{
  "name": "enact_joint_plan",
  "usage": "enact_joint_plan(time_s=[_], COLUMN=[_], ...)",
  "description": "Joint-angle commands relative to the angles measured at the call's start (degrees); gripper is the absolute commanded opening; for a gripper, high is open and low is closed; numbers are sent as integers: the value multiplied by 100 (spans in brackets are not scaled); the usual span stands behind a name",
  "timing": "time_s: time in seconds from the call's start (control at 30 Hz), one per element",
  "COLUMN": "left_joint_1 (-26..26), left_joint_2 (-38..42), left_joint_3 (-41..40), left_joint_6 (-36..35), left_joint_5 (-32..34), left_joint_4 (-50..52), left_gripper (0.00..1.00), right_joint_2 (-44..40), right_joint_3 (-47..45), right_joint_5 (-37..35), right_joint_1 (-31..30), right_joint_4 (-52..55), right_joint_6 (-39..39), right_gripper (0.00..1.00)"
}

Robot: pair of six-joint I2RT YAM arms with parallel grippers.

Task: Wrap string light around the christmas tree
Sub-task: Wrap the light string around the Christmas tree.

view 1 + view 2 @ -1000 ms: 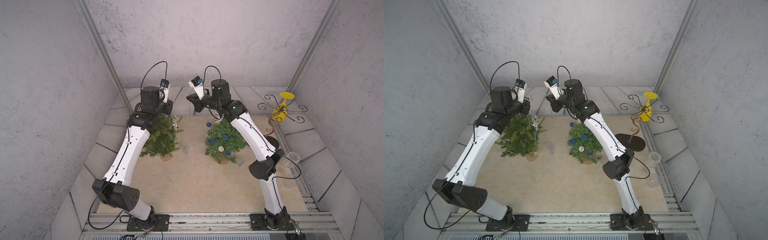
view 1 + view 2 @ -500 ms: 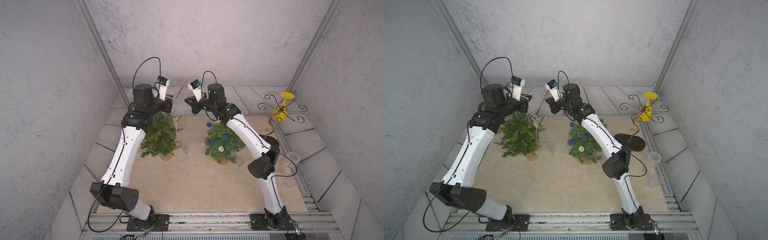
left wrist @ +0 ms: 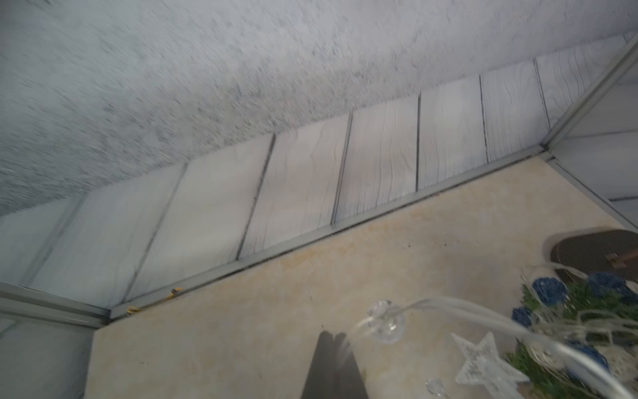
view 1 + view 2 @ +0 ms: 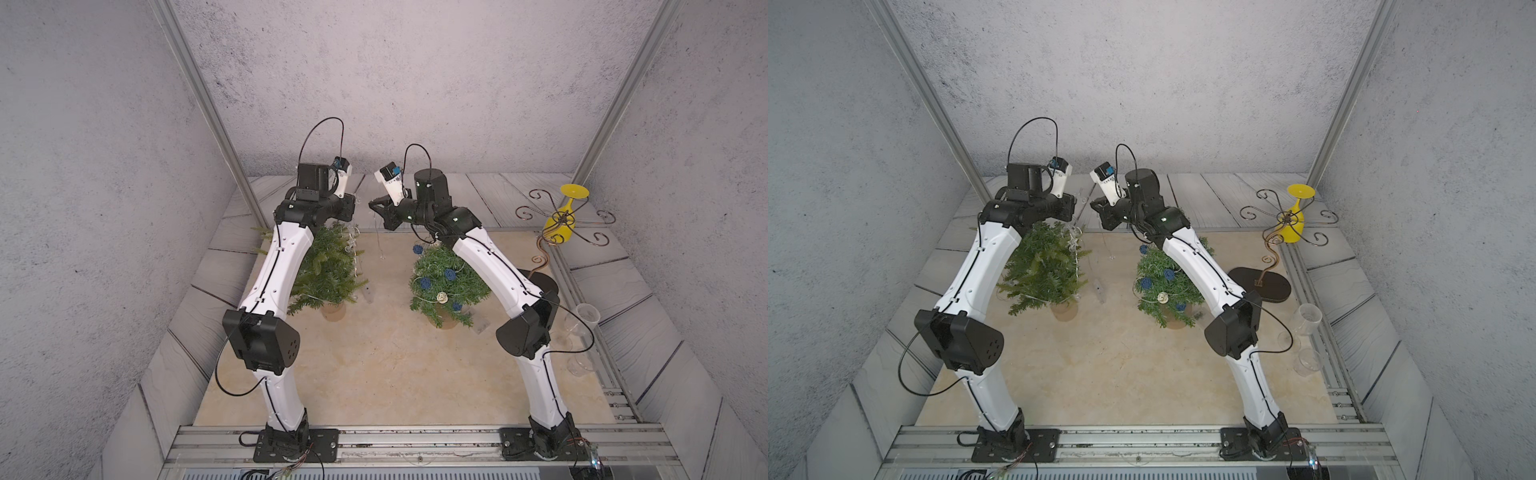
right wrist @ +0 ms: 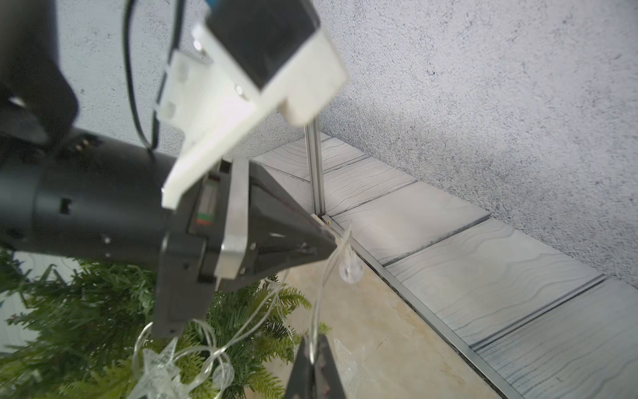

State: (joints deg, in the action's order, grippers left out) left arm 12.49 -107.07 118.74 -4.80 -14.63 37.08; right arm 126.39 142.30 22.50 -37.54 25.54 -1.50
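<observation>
- Your left gripper (image 5: 326, 238) is pinched shut on the string light (image 5: 350, 273), at 12 o'clock above the christmas tree (image 4: 328, 270).
- That tree stands at 11 o'clock on the mat (image 4: 386, 365), with strands draped down its 3 o'clock side.
- Your right gripper (image 5: 312, 349) is clamped on the same wire, near the left one.
- A decorated tree (image 4: 444, 278) stands at 1 o'clock.

A tree hung with baubles (image 4: 444, 282) stands on a mat (image 4: 374, 365). Left of it stands a second tree (image 4: 328, 270), with a string light (image 5: 157, 366) draped over it. To the right is a wire stand (image 4: 1262, 284), with glasses (image 4: 1307, 318) nearer the front.
</observation>
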Motion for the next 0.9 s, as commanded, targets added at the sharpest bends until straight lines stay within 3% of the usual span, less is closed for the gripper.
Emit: enact_joint_plan(time_s=[0.0, 0.1, 0.2, 0.3, 0.4, 0.5, 0.63, 0.77, 0.87], left_joint_1=[12, 17, 30, 52, 33, 17, 10, -16, -49], left_joint_2=[386, 753, 886, 651, 400, 288, 167, 447, 699], left_joint_3=[-275, -671, -910, -695, -492, -414, -286, -541, -736], left_joint_6=[-77, -132, -350, -432, -389, -316, -275, 79, 219], left_joint_5=[-753, -906, -1593, -1300, -250, 656, 754, 1405, 1284], left_joint_4=[-283, -650, -883, -704, -480, -343, -140, -291, -311], left_gripper=[7, 9, 12, 12, 4, 4, 0, 0, 9], right_joint_2=[-359, -395, -418, -406, -413, -431, -413, -413, -366], right_joint_3=[-4, -92, -187, -222, -211, -211, -179, -39, 167], right_joint_5=[118, 157, 200, 215, 259, 237, 178, -134, -234], right_joint_1=[17, 19, 19, 15, 6, 3, -1, -3, -3], right_joint_4=[21, -22, -96, -146, -81, -32, 19, 209, 471], right_joint_6=[10, -1, -47, -104, -104, -72, -73, -52, -117], right_gripper=[0, 0, 0, 0, 0, 0, 0, 0, 0])
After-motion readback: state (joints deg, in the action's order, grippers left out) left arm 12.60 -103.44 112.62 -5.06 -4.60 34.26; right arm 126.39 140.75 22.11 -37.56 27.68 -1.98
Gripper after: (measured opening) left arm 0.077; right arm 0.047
